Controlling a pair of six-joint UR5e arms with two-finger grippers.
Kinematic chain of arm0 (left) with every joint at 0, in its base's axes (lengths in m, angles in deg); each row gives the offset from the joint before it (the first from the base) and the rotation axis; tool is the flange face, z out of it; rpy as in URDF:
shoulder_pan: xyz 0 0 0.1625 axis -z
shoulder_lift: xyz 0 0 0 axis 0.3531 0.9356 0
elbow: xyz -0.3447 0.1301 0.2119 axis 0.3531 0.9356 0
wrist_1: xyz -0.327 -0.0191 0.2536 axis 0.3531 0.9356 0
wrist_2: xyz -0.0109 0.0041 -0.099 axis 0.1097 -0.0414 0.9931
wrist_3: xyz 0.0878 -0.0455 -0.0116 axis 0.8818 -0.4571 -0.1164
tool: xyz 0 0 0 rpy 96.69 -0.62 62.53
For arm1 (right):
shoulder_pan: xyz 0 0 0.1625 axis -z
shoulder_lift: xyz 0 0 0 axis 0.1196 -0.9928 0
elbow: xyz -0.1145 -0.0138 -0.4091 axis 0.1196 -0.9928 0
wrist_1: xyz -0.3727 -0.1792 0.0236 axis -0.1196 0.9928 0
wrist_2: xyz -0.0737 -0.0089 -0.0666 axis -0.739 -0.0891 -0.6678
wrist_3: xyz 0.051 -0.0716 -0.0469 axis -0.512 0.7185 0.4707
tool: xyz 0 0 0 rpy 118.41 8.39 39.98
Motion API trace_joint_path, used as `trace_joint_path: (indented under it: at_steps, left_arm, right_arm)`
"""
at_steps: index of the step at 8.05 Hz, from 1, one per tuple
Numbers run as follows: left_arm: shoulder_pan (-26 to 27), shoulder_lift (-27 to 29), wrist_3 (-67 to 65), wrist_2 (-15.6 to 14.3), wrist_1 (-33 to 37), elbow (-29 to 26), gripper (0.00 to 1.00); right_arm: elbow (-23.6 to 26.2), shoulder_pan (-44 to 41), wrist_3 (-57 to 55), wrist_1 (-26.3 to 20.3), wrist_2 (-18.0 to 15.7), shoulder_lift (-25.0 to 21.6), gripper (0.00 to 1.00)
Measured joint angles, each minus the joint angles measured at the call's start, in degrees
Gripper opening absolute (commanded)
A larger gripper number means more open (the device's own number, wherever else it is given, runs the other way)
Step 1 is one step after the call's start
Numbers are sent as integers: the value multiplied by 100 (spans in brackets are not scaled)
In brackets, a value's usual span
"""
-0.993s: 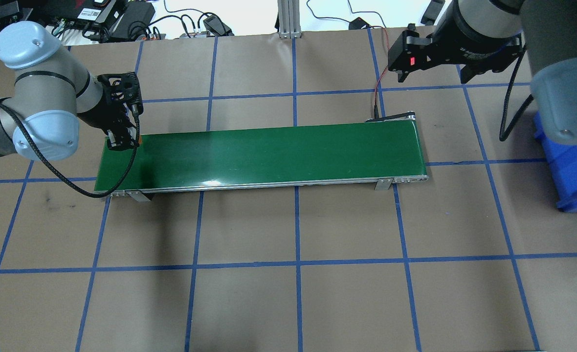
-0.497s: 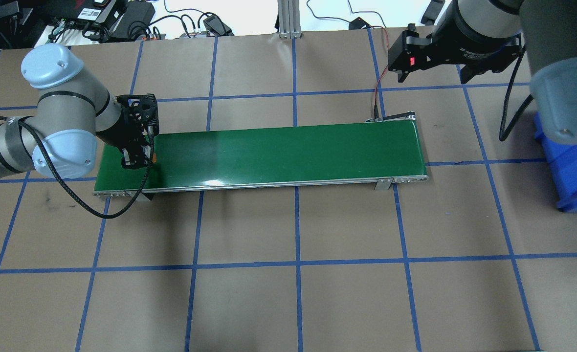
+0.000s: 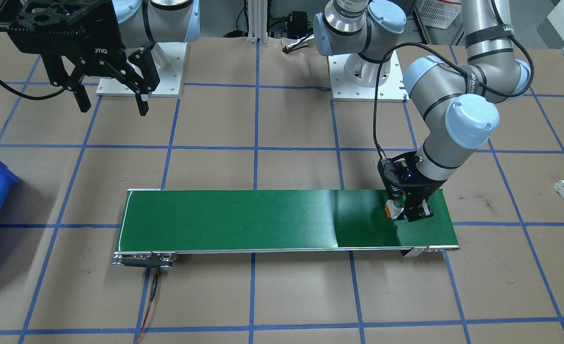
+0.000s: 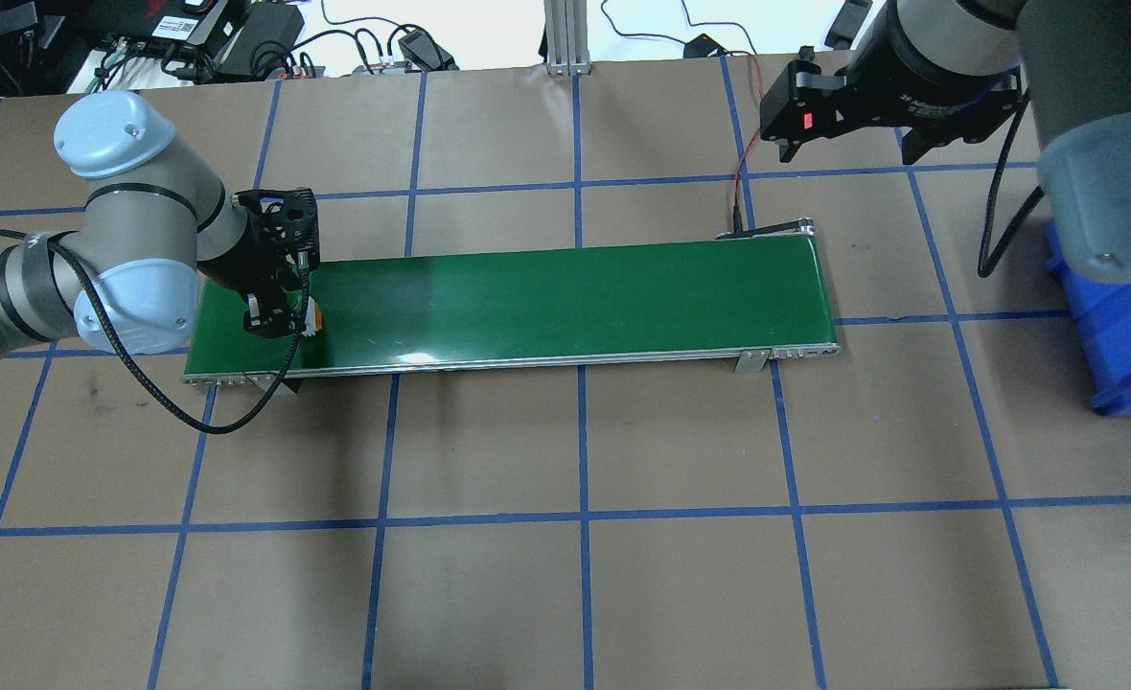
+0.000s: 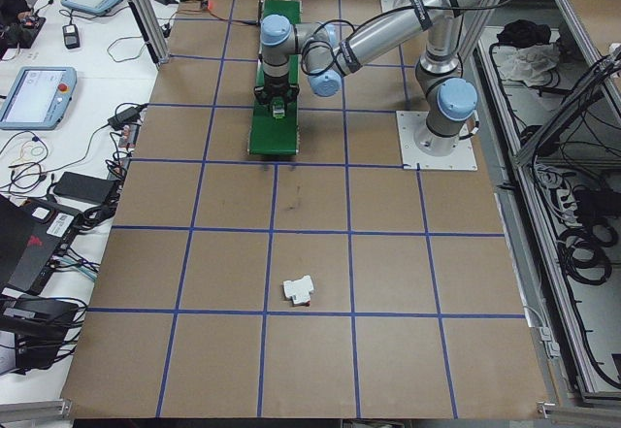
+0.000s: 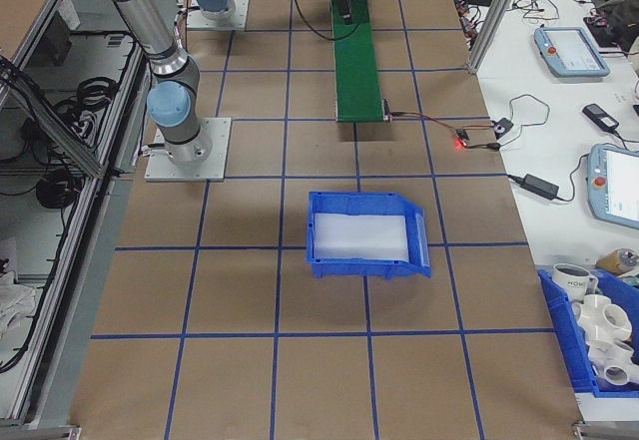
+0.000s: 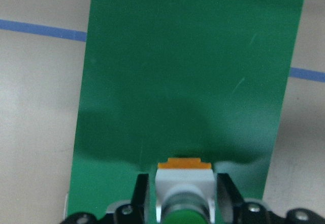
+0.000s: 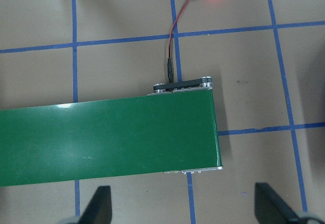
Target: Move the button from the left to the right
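Button (image 7: 184,186) held between jaws of left gripper (image 4: 281,321), low over left end of green conveyor belt (image 4: 546,302); orange base pointed outward, green cap toward gripper body. Contact with belt cannot be told. Button also seen in front-facing view (image 3: 393,209). Right gripper (image 3: 111,102) raised well above worktop (image 4: 680,575) near belt's right end, jaws spread open, nothing held. Blue bin (image 6: 364,232) set beyond belt's right end. White bracket piece (image 5: 298,290) lying on worktop, well apart from belt.
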Motion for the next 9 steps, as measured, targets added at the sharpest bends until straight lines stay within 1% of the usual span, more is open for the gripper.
trace_joint_path:
  at_steps: [3,4,5,7,9]
  left_arm:
    - [3,8,27,-4,-102,-4,100]
    - [2,-19,-73,7,-128,-13,100]
    - [8,-44,-462,40,-157,-28,100]
    - [34,-112,-1980,85,-156,-41,100]
    - [67,-256,-3591,189,-105,-60,100]
  right_arm:
    - [-5,0,0,0,9,0,100]
    - [-7,0,0,0,10,0,100]
    - [-7,0,0,0,11,0,100]
    - [-8,0,0,41,18,14,100]
    - [-12,0,10,-20,53,221,100]
